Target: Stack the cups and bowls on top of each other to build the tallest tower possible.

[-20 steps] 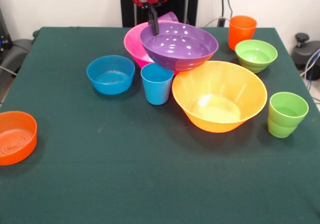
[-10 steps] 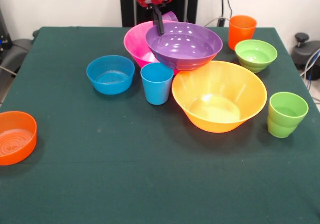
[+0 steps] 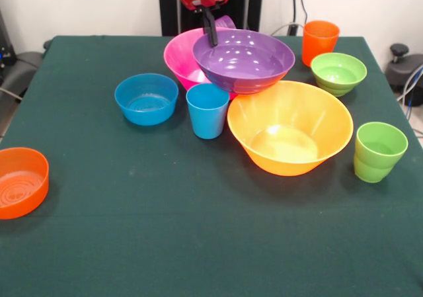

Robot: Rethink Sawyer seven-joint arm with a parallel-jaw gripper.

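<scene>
Gripping the purple bowl [image 3: 243, 61] by its far rim, my tool [image 3: 211, 38] holds it above the pink bowl [image 3: 182, 57]. Its near edge overlaps the yellow bowl [image 3: 289, 127].

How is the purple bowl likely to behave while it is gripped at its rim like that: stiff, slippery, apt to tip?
The purple bowl looks like thin rigid plastic, so probably stiff and light. Its glossy highlights suggest a slick surface that may slip. The gripper meets it at one rim point only, so it may tilt or swing; it overlaps the pink bowl.
</scene>
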